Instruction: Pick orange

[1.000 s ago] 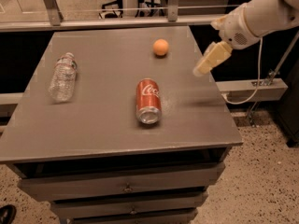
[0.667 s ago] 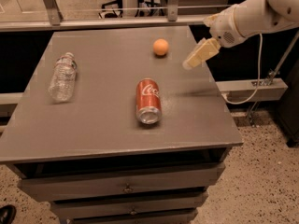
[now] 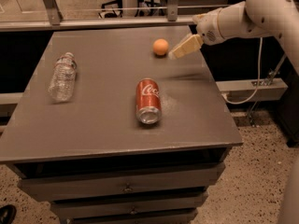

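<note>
The orange is a small round fruit lying on the far middle part of the grey table top. My gripper comes in from the upper right on a white arm, its tan fingers pointing down-left. The tip is just right of the orange, a short gap apart, and hovers above the table. It holds nothing.
A red Coca-Cola can lies on its side in the middle of the table. A clear plastic bottle lies at the left. The table's right edge is under the arm; a white cable hangs beyond it. Drawers front the table.
The gripper has moved left across the table's right side toward the orange, from well right of it to just beside it. The orange, can and bottle have not moved.
</note>
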You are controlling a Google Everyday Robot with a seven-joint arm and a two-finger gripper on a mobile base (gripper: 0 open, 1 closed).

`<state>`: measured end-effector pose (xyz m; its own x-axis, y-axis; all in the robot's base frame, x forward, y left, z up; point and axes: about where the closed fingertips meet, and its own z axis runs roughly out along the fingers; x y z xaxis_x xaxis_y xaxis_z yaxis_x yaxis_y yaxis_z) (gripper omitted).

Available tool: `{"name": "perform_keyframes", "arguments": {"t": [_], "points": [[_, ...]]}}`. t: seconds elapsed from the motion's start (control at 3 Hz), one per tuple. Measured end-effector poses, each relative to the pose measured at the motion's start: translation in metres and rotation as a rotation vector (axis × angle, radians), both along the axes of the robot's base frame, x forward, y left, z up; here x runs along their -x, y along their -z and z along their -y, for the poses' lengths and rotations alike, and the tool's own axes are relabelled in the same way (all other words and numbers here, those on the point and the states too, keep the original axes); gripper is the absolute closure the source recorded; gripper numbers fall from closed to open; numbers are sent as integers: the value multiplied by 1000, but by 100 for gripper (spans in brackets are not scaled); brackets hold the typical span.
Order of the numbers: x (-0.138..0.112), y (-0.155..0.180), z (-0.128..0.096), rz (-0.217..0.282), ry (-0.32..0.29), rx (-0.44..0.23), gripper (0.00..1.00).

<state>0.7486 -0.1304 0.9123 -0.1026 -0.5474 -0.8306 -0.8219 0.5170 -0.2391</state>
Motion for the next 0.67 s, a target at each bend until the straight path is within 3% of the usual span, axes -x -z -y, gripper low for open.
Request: {"name": "perform_keyframes", "arguments": {"t": [0.67], "points": [[-37, 36, -22, -48, 23, -116, 0]]}}
